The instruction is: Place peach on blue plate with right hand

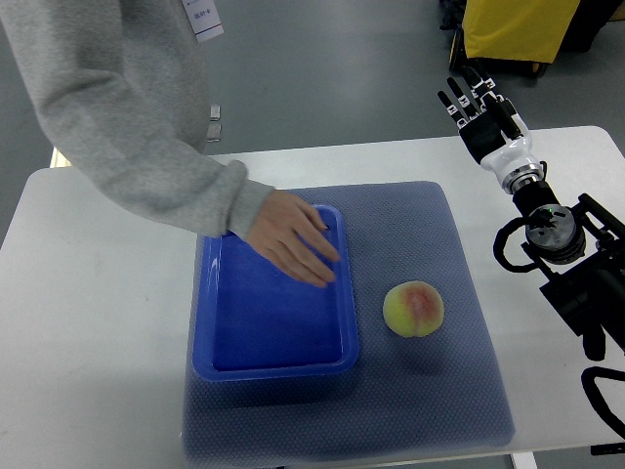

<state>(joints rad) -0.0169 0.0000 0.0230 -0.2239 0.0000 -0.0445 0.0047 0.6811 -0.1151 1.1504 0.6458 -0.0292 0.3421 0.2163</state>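
White table [98,322] with a dark blue mat [459,293] on it, grey floor behind.

Taking the blue plate [278,332] as our landmark and reading from the left: we see a person's grey sleeve [117,107] reaching in from above-left of it, and the person's hand [293,239] moving over its upper right part. A small white tag hangs at the person's chest; we leave its print unread. Just right of the plate, apart from it, the peach [414,309] sits on the mat. Well up and to the right of the plate, beyond the mat's corner, our right hand [483,107] hovers with its black fingers straight and spread, holding nothing.
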